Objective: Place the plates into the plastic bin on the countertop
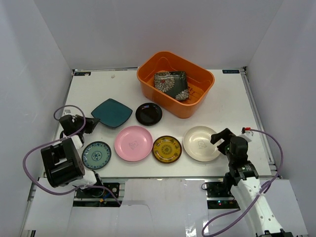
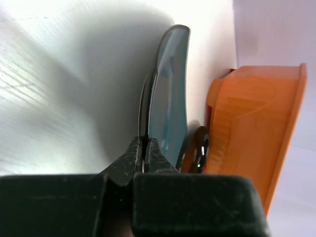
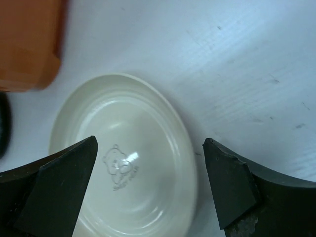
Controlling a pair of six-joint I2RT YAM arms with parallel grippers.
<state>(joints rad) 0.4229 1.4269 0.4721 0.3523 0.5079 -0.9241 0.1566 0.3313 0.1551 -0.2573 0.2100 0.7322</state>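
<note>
Step in hand: moving the teal plate [image 1: 112, 112] to the bin [image 1: 197, 106]. The task is judged barely begun, since only the floral plate [image 1: 171, 85] lies in the bin.
Left pincer [image 1: 94, 122]: pressed together on the near-left rim of the teal plate. Its wrist view shows the plate edge-on, clamped at the rim.
Teal plate, place: left half of the worktop [image 1: 232, 98], close to the left edge and about midway between the near and far edges. Its gripped rim has left the surface.
Bin, place: at the far edge, right of centre. Its long axis runs roughly along that edge, skewed so the right end sits nearer.
Governing relation: the bin lies away from the left pincer and to its right. The black plate [image 1: 148, 113] sits between the teal plate and the bin's near-left wall.
Move called for: judged a lift and a carry to the far right, clearing the black plate and the bin wall.
Right pincer [image 1: 222, 137]: spread and holding nothing, at the right rim of the cream plate [image 1: 200, 144].
Near-edge row, left to right: blue-green plate [image 1: 96, 155], pink plate [image 1: 133, 143], yellow-brown plate [image 1: 167, 149], cream plate.
Nearer arm: left for the teal and blue-green plates, right for the cream plate.
</note>
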